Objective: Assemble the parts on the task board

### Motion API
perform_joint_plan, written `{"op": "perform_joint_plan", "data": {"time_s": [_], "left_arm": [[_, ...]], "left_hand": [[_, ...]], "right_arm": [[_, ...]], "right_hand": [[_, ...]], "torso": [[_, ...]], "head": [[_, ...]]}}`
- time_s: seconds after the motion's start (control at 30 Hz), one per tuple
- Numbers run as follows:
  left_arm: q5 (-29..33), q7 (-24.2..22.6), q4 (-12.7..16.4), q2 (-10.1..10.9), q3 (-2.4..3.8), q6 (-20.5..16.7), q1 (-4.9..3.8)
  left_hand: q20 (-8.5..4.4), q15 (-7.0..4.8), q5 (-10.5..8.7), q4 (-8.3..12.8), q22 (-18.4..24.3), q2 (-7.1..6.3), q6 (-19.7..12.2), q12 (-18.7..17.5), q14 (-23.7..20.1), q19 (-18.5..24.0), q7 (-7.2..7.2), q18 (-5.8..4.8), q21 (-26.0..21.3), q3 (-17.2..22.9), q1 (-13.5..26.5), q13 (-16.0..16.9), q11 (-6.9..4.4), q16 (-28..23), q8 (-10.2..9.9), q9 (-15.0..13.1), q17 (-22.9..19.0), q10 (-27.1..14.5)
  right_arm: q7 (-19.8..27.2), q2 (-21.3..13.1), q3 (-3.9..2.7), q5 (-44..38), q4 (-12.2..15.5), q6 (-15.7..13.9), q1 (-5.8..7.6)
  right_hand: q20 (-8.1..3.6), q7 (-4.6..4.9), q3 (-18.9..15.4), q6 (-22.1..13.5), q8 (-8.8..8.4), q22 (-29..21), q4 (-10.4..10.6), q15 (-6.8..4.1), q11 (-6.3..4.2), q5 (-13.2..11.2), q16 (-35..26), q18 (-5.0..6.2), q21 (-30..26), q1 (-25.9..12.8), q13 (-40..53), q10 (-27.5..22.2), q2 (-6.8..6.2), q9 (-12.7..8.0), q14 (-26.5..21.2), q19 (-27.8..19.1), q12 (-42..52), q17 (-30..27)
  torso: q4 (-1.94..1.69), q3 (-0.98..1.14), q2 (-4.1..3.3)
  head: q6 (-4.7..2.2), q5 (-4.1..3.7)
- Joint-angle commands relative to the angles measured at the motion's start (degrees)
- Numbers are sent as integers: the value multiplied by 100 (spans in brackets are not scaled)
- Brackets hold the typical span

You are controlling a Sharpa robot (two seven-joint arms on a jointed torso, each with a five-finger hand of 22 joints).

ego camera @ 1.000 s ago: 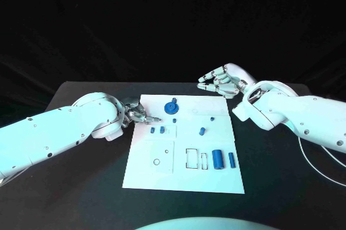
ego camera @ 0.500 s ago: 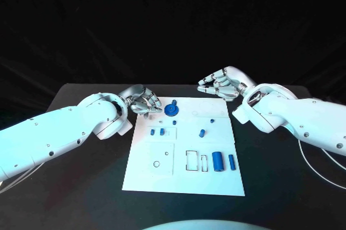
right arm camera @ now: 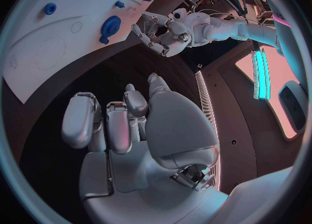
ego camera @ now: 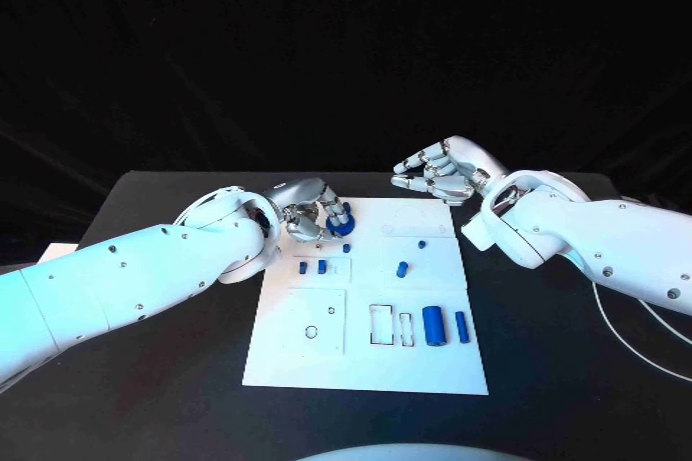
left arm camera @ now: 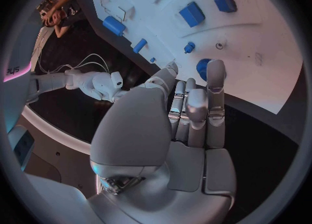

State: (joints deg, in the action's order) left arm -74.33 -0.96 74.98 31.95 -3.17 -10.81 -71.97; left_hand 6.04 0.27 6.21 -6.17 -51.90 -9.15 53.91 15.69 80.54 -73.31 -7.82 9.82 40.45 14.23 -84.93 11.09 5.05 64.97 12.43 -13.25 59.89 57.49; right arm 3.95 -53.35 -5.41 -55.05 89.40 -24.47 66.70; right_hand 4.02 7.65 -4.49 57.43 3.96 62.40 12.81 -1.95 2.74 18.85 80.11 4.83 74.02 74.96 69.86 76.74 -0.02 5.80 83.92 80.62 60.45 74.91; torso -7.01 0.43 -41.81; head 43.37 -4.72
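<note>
The white rectangular task board (ego camera: 368, 321) lies in the middle of the black table (ego camera: 130, 361), with small blue parts spread over it. The left silver hand (ego camera: 315, 217) hangs over the board's far left corner, its fingers (left arm camera: 215, 86) reaching down close together around the blue toothed gear (ego camera: 342, 222); from the left wrist view the gear's rim (left arm camera: 203, 69) peeks out just beside the fingertips, but whether the fingers actually grip it or only hover against it cannot be told. The right silver hand (ego camera: 441, 169) is raised beyond the board's far right edge, well apart from every part, its fingers curled inward on nothing, as the right wrist view (right arm camera: 124, 125) also shows. Near the left hand, two short blue blocks (ego camera: 312, 267) sit side by side on the board's left half, with a tiny blue peg (ego camera: 348, 247) just beyond them. Toward the right half lie a small blue tilted piece (ego camera: 402, 270) and a small blue stud (ego camera: 421, 244). Nearer the robot, a wide blue cylinder (ego camera: 434, 327) and a slim blue bar (ego camera: 462, 326) lie parallel, just beside outlined rectangular slots (ego camera: 382, 324); a small ring outline (ego camera: 313, 332) marks the board's left near section.
</note>
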Motion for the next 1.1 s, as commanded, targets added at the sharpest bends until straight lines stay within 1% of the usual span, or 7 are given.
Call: {"op": "perform_joint_plan", "data": {"time_s": [0.03, 0.47, 0.57, 0.67, 0.87, 1.03, 1.1], "left_arm": [[-787, 234, -37, -81, 0, 740, 2], [-1147, 483, -244, -347, 34, 822, 3], [-1185, 567, -265, -381, 39, 781, 1], [-1229, 656, -289, -438, 42, 765, 0], [-1326, 833, -332, -543, 42, 952, 1], [-1367, 960, -373, -592, 42, 1092, 2], [-1373, 985, -382, -606, 42, 1111, 3]], "left_hand": [[-4, -2, -12, -26, -27, -4, 64, -44, 28, -45, -26, -47, 31, 0, 61, -61, 2, 57, -50, 46, 26, 39], [-29, -24, 13, -20, -810, 50, 254, -190, 358, -536, -29, -223, 1041, 126, 91, -318, -10, 811, -255, 238, 704, 245], [-33, -26, 16, -22, -903, 78, 276, -209, 388, -589, -35, -243, 1158, 167, 87, -350, -10, 873, -280, 262, 752, 269], [-38, -30, 15, -24, -1007, 95, 310, -221, 413, -644, -32, -264, 1290, 208, 90, -380, -15, 920, -298, 282, 781, 307], [-64, -67, 21, 11, -1143, 152, 483, -201, 442, -715, 15, -286, 1455, 353, 34, -419, -62, 970, -268, 290, 790, 472], [-74, -73, 17, 8, -1243, 125, 494, -215, 443, -756, 16, -309, 1581, 374, 62, -438, -67, 954, -283, 302, 746, 489], [-76, -76, 19, 10, -1254, 126, 500, -221, 444, -762, 18, -312, 1593, 390, 63, -446, -68, 951, -287, 306, 734, 495]], "right_arm": [[56, 9, -1, 3, 8, 5, -4], [144, 28, -1, 25, 26, -112, -8], [155, 33, -1, 27, 34, -122, -8], [162, 36, -2, 28, 39, -123, -8], [166, 48, -2, 29, 43, -111, -8], [167, 54, -2, 29, 48, -101, -8], [168, 56, -2, 29, 52, -100, -8]], "right_hand": [[0, 10, -36, 6, -7, -4, 11, 19, -2, 18, -19, 46, -19, 20, -3, -53, 54, 8, 350, -39, -23, 370], [1, 11, -36, 3, -8, 0, 16, 19, -2, 24, -21, 45, -17, 21, 3, -49, 69, 7, 350, -38, -14, 369], [1, 11, -34, 1, -9, -3, 16, 19, -2, 31, -23, 46, -19, 26, -2, -51, 79, 7, 349, -39, -20, 368], [1, 11, -34, 1, -9, -3, 16, 19, -2, 31, -23, 46, -19, 26, -2, -51, 79, 7, 349, -39, -20, 368], [1, 11, -33, 0, -9, -3, 16, 20, -2, 37, -21, 46, -19, 32, -2, -52, 86, 7, 350, -39, -20, 370], [2, 11, -32, 0, -9, -3, 16, 20, -2, 39, -21, 46, -19, 33, -2, -52, 88, 7, 350, -39, -20, 371], [2, 11, -32, 0, -9, -3, 16, 20, -2, 39, -21, 46, -19, 33, -2, -52, 88, 7, 350, -39, -20, 371]], "torso": [[-8, -6, -2], [-2, -5, -2], [1, 2, -4], [-9, -2, 3], [11, -7, -4], [-3, 5, 4], [-9, 2, 6]], "head": [[3, -17], [0, -20], [-17, -31], [-11, -47], [2, -41], [15, -53], [18, -60]]}}
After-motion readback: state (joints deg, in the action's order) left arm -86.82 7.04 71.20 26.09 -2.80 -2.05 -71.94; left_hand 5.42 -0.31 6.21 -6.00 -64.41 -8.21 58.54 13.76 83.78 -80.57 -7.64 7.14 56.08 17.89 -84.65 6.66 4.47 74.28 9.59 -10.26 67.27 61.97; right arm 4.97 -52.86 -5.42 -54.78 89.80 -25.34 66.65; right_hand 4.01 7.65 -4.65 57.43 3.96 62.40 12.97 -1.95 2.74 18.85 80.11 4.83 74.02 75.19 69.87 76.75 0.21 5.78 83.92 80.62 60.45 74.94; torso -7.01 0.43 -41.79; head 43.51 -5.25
